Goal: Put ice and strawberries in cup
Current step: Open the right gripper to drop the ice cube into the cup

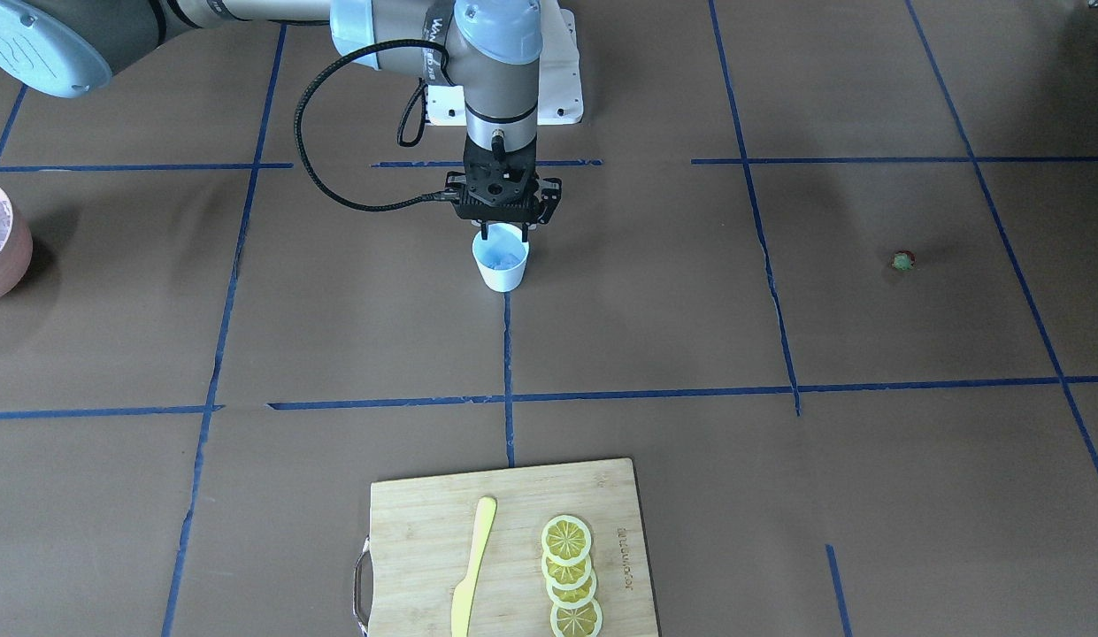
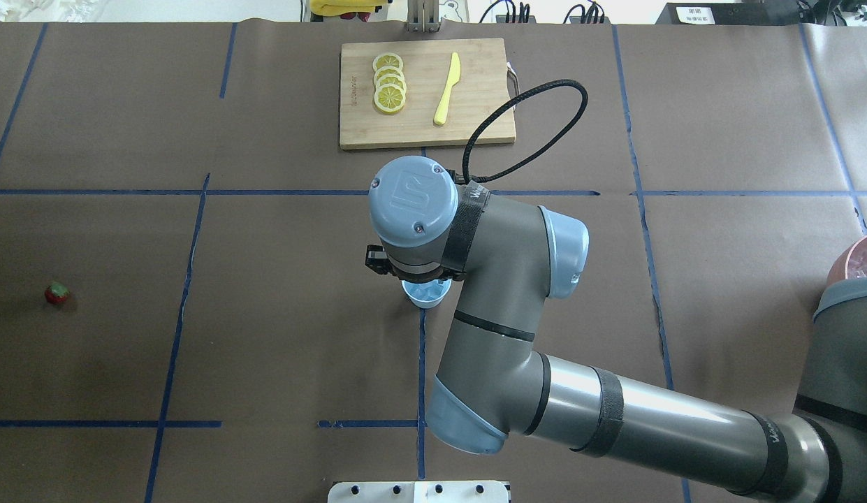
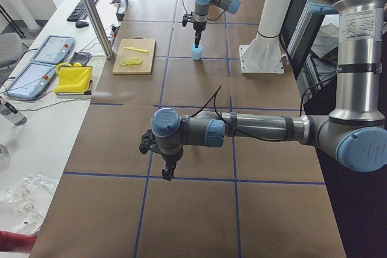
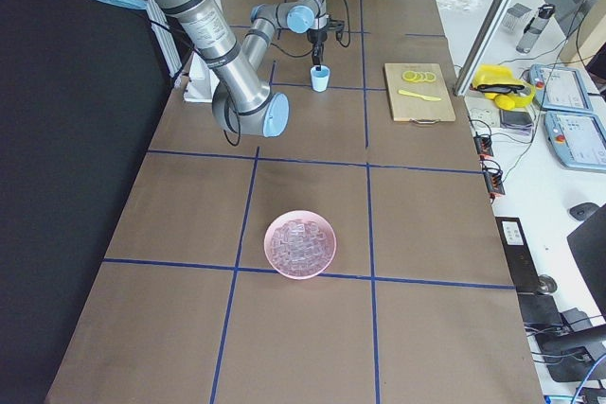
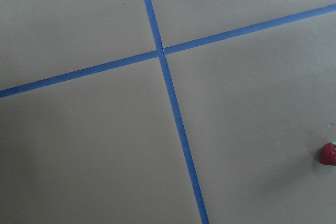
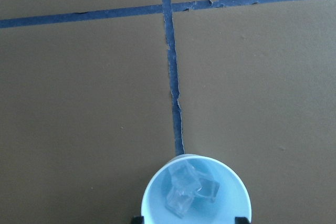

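Bright even light, soft shadows, sharp focus

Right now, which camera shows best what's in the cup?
The right wrist view: it looks straight down into the cup, showing ice cubes. The front view shows only a bluish interior; overhead, the arm hides most of it; the side views show it tiny.

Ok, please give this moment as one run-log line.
right end effector: open, over cup | ice: in cup | strawberry: outside cup | left end effector: state unclear
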